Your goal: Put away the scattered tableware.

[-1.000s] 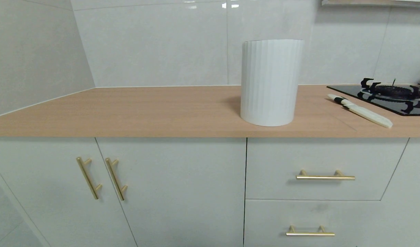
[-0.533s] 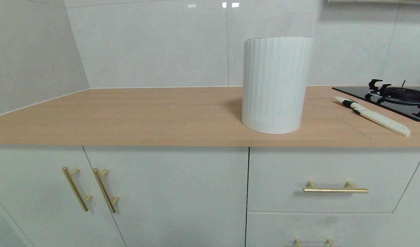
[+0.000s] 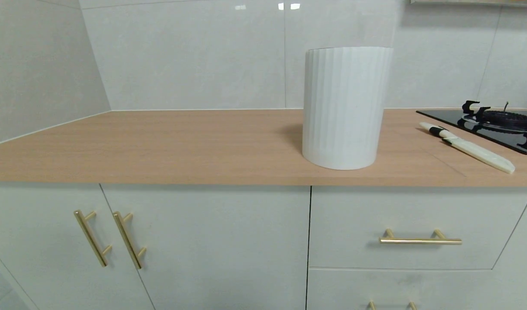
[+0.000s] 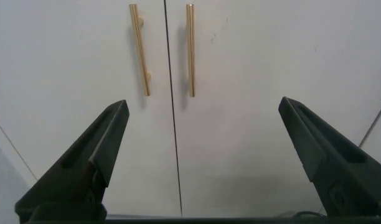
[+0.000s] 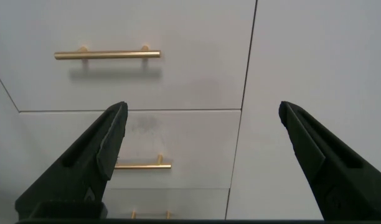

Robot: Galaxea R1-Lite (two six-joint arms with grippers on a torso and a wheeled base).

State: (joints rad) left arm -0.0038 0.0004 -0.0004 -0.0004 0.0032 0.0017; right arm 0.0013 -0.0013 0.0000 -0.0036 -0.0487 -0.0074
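parted fingers (image 4: 91,163) before cabinet doors (image 4: 240,118)

A kitchen: tiled wall (image 3: 194,56), wooden countertop (image 3: 181,142), gas hob (image 3: 500,118), cabinets (image 3: 224,241) with brass handles (image 3: 420,241).

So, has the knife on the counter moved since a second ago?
No. The knife lies the same beside the stove; the whole view shifted, so the camera moved.

The tabletop (image 3: 181,146) is matt, wood-grained. The ribbed white holder (image 3: 343,107) looks matt; whether it is ceramic or plastic is unclear. The knife (image 3: 468,147) at right is smooth and cream. The tiles (image 3: 194,56) are glossy and the hob (image 3: 496,129) is shiny black glass. The doors (image 3: 203,245) are smooth matt white, the handles (image 3: 420,241) brushed gold metal. The left pincer (image 4: 203,104) and right pincer (image 5: 202,107) look like matt black plastic.
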